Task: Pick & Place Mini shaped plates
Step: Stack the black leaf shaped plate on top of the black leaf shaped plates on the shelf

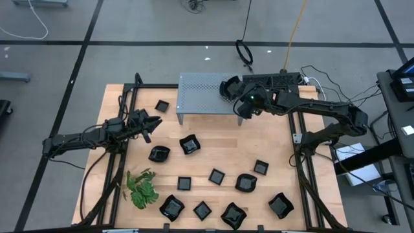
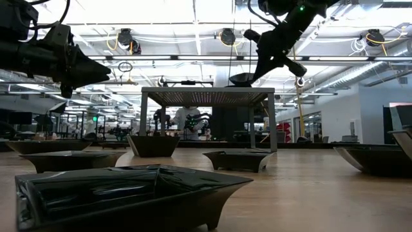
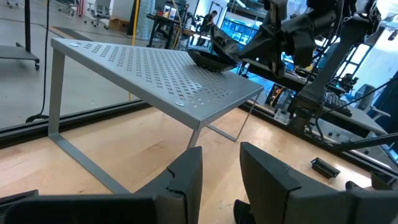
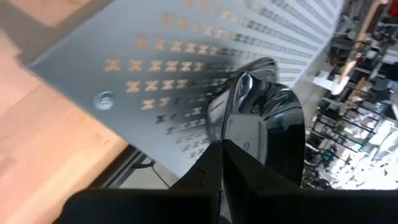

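L hand (image 1: 154, 123) part-open, idle | R hand (image 1: 228, 89) clamped, raised

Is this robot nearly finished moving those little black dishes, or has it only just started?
Only just started, it seems. One plate rests free on the grey stand so far. The right gripper is shut on one black plate at the stand's top. The left gripper hovers empty, jaws parted. About a dozen plates, such as one, lie on the wooden table.

You will find the stand (image 1: 206, 92) at the desk's (image 1: 272, 142) rear, two plates at its right end, the remaining plates (image 1: 217, 176) spread in front.
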Motion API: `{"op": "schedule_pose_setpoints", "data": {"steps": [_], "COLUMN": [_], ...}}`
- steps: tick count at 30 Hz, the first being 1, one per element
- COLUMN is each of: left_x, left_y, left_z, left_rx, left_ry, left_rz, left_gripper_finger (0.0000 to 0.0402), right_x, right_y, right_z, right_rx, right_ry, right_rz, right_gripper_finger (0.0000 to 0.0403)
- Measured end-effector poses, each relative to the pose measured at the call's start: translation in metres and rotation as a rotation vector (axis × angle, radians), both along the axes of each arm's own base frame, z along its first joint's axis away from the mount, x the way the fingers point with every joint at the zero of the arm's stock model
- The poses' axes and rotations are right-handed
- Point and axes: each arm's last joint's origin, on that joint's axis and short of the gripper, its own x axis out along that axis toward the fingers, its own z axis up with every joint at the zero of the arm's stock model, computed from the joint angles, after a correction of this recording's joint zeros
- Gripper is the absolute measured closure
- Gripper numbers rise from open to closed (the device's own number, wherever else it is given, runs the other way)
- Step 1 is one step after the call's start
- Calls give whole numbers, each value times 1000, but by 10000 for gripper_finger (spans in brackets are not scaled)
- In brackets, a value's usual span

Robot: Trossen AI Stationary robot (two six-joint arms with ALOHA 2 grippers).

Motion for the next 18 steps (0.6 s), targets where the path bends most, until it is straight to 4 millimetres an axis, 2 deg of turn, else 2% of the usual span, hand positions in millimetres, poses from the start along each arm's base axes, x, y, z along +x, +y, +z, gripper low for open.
{"op": "schedule_pose_setpoints", "data": {"steps": [8, 18], "left_x": [0, 0], "left_y": [0, 0], "left_z": [0, 0], "left_rx": [0, 0], "left_ry": [0, 0], "left_rz": [0, 0], "left_gripper_finger": [291, 291], "right_x": [2, 5], "right_y": [-1, -2], "right_z": [2, 6], "right_rx": [21, 12], "right_ry": [-60, -126], "right_rz": [-35, -50], "right_gripper_finger": [395, 328]}}
